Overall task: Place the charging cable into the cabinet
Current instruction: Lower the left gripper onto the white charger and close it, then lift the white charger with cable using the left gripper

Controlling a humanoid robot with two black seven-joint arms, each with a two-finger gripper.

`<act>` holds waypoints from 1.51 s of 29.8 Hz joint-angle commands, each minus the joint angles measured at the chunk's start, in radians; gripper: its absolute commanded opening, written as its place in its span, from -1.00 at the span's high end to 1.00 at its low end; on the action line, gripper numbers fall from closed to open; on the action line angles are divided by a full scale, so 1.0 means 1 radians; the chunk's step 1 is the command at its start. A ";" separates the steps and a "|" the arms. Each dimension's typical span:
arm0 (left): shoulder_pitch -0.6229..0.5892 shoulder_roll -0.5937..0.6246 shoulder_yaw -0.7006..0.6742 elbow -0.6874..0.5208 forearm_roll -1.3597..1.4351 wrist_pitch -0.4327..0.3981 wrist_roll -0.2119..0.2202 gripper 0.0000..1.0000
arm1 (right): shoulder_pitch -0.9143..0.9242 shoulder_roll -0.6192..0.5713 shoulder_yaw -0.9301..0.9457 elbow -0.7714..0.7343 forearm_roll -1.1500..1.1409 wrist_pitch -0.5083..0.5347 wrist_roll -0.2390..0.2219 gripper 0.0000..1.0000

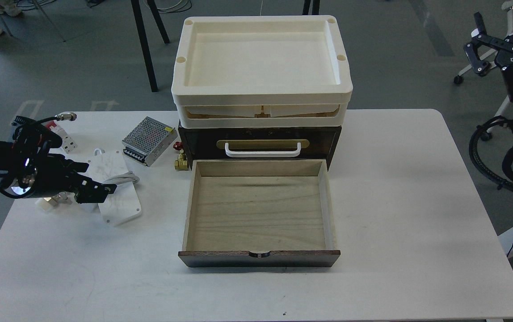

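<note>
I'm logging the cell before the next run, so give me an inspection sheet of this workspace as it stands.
Surface: white table, no spills seen.
Job's things: charging cable looped on a flat white slab, left of the cabinet; its drawer is pulled out and empty.
Clutter: perforated metal box, brass fitting, small white parts at the left; cream trays stacked on the cabinet.
Grippers: left gripper low over the slab's near-left edge, open or shut cannot be told; right gripper raised off the table's right side, open.
Cables: black hoses on the right arm.
Surroundings: grey floor, chair legs behind.
</note>
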 commanded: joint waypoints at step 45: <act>-0.082 0.239 0.007 -0.455 -0.908 -0.106 -0.087 1.00 | -0.049 -0.020 0.011 -0.009 0.000 0.000 0.000 -0.99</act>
